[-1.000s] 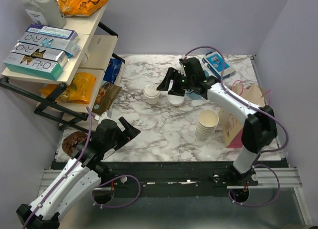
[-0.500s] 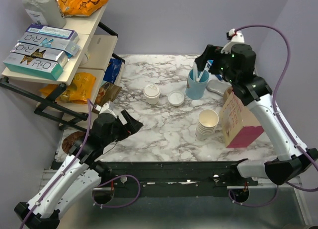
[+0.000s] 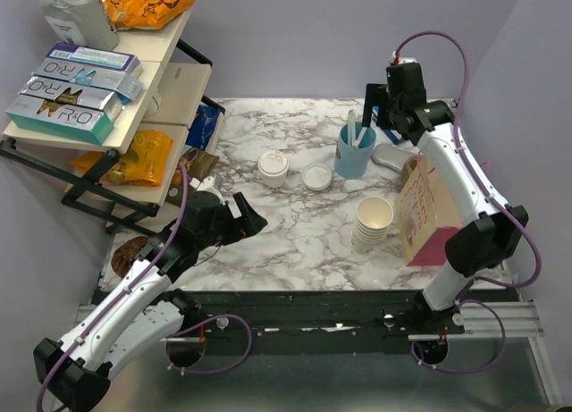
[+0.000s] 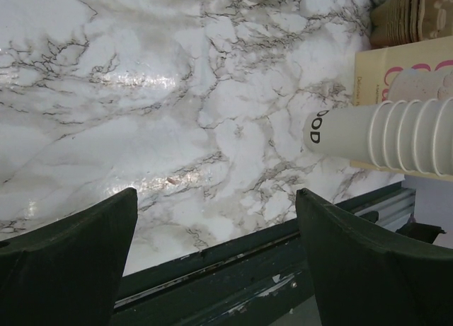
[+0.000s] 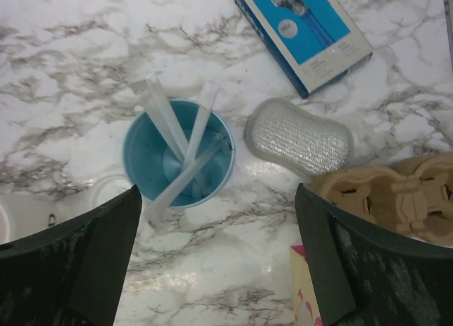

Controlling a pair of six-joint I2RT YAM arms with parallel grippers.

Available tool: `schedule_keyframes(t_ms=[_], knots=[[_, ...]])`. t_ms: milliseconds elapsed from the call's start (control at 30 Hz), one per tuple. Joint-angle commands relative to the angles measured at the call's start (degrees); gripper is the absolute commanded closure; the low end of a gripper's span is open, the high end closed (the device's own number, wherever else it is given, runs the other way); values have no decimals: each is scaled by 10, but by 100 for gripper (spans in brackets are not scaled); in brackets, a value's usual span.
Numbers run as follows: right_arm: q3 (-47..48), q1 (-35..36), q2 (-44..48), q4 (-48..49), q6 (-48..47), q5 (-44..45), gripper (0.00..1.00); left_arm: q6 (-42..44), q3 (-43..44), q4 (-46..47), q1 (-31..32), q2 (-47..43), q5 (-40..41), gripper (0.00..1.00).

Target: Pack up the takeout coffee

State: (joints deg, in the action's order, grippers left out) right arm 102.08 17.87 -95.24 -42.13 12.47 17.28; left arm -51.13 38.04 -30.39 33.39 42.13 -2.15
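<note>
My right claw (image 5: 218, 199) hangs spread and empty above the light-blue mug (image 5: 178, 156), far right. My left claw (image 4: 216, 199), also spread, hovers over the near left of the marble surface (image 4: 141, 92). The takeout coffee (image 3: 273, 168) stands lidded, left of a loose lid (image 3: 316, 177).

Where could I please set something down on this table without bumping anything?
Widest bare marble: between the lidded cup and the stack of cups, down to the near edge. The strip behind the lidded cup is also free. Crowded around the blue mug, loose lid and paper bag.
</note>
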Motion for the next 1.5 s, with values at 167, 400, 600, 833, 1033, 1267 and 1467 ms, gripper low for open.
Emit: schedule_keyframes(t_ms=[167,400,600,833,1033,1267,1467], knots=[[-40,-50,-16,-72,39,65,9,25,9,13,-2,-11,-4,1],[-118,-78,8,-75,33,62,14,27,13,9,-2,1,-4,1],[-172,-93,33,-79,31,68,17,33,8,16,-3,9,-5,1],[-236,-103,66,-53,35,102,19,41,6,24,-4,25,-10,1],[-273,-104,74,62,-56,61,25,49,8,30,-9,37,-13,1],[-246,-104,30,77,-110,35,37,53,9,31,-13,47,-16,1],[-225,-109,-10,55,-119,14,46,55,9,30,-17,52,-19,1]])
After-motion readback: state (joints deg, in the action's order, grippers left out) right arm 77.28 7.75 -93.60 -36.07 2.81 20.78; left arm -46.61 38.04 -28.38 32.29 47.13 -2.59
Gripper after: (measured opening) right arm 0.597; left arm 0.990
